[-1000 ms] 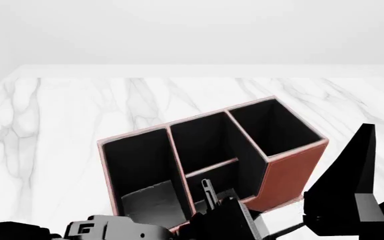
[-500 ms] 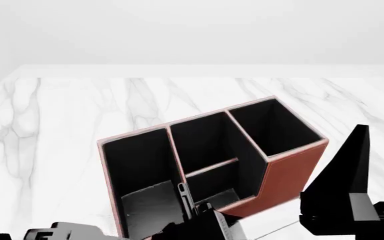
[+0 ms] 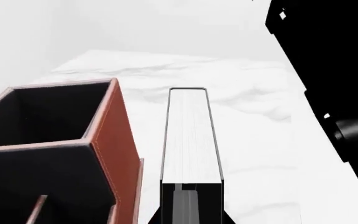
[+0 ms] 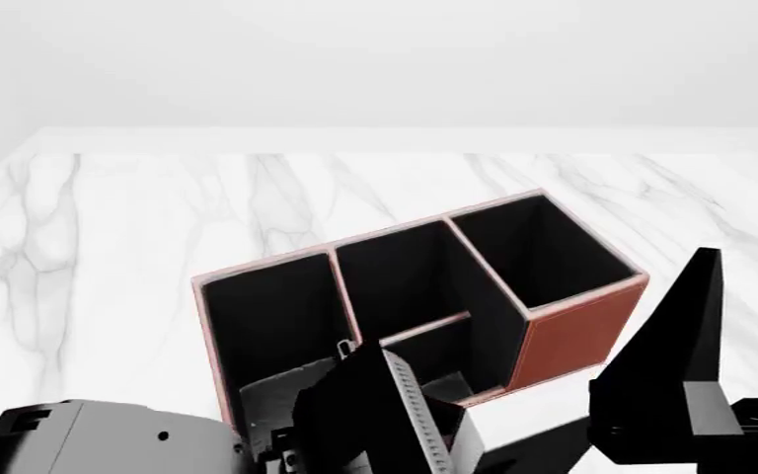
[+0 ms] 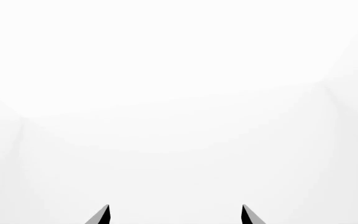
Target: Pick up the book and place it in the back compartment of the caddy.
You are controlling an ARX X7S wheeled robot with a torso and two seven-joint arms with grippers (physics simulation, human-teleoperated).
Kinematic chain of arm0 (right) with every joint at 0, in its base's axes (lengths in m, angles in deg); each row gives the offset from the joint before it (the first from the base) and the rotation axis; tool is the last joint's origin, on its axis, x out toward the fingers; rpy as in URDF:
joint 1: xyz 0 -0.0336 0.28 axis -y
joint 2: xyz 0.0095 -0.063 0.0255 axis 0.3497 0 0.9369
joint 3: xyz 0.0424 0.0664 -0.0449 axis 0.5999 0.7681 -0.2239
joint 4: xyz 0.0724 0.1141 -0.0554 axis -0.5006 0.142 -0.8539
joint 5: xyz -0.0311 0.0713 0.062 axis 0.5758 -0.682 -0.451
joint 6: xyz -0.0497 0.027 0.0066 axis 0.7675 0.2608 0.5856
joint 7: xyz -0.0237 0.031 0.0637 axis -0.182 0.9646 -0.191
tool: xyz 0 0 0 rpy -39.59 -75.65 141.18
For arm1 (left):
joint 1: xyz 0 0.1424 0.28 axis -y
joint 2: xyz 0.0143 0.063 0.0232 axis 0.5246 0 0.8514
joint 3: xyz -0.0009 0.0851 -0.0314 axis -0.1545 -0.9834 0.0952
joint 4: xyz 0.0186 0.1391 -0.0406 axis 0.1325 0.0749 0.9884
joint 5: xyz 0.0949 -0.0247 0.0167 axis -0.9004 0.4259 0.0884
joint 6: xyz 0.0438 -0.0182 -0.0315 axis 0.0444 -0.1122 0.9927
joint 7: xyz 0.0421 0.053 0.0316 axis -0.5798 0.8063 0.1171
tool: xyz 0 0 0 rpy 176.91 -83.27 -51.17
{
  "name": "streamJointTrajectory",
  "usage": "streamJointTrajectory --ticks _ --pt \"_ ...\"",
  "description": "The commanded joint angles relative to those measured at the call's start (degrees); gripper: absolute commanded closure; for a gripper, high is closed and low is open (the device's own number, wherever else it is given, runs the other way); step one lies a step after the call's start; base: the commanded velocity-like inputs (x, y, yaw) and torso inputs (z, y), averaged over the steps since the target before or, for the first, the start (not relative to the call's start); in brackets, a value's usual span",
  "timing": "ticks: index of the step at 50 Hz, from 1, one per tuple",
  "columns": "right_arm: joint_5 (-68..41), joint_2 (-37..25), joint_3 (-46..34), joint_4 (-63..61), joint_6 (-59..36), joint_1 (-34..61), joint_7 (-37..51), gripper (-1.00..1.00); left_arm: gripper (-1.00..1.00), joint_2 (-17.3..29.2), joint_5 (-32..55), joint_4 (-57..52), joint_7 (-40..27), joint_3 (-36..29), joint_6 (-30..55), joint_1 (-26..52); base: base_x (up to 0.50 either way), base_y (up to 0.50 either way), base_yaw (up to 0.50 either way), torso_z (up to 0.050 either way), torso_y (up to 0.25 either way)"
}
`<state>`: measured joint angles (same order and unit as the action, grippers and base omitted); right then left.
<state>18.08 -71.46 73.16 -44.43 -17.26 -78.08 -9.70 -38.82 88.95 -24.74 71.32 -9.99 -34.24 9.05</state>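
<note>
White marble worktop point(image 4: 129, 217), wide and bare toward its far edge. The caddy point(image 4: 576, 336) sits near the front edge, turned at an angle: long undivided cell at one end, tall square cell at the other, divided middle between them.

Left arm point(image 4: 90, 439) low at the front edge. Left gripper point(image 3: 191, 219) is clamped on the book point(image 3: 191, 135), black cover, white page edges showing. In the head view the book point(image 4: 386, 415) hangs over the bare worktop, in front of the caddy's tall end and tilted. Not in any cell yet.

Right gripper point(image 5: 175, 214) faces blank white, its two tips spread apart with nothing between; it stands beside the caddy's tall end.

The back compartment point(image 4: 399, 281) lies beyond the low crossbar point(image 4: 418, 331), empty.

Step in hand looks like the carry, grasp done, placing not begun. Next move likely calls for taking the book past the crossbar, squaring it to the cell walls, lowering, then letting go. Small cell; a tilted book may catch the rim.
</note>
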Motion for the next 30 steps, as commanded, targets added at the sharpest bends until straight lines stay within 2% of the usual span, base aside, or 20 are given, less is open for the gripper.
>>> streamJointTrajectory --ticks 1,7,11,30 --pt "0.9 0.7 0.9 -0.1 -0.2 0.1 -0.9 -1.0 1.0 -0.2 4.7 1.8 1.9 5.9 -1.4 3.1 0.0 0.0 0.0 0.0 0.0" --pt "0.8 0.6 0.8 -0.1 -0.2 0.1 -0.9 -1.0 1.0 0.3 6.1 3.8 2.2 7.2 -1.7 4.5 0.0 0.0 0.0 0.0 0.0" --pt "0.9 0.6 0.7 0.2 -0.1 0.1 -0.9 -1.0 1.0 0.4 9.1 4.5 -0.2 8.0 -1.1 5.9 0.0 0.0 0.0 0.0 0.003" --pt "1.1 0.4 0.4 0.2 -0.2 0.3 -0.5 -1.0 1.0 1.1 14.8 5.3 0.2 10.2 0.7 11.0 0.0 0.0 0.0 0.001 0.001"
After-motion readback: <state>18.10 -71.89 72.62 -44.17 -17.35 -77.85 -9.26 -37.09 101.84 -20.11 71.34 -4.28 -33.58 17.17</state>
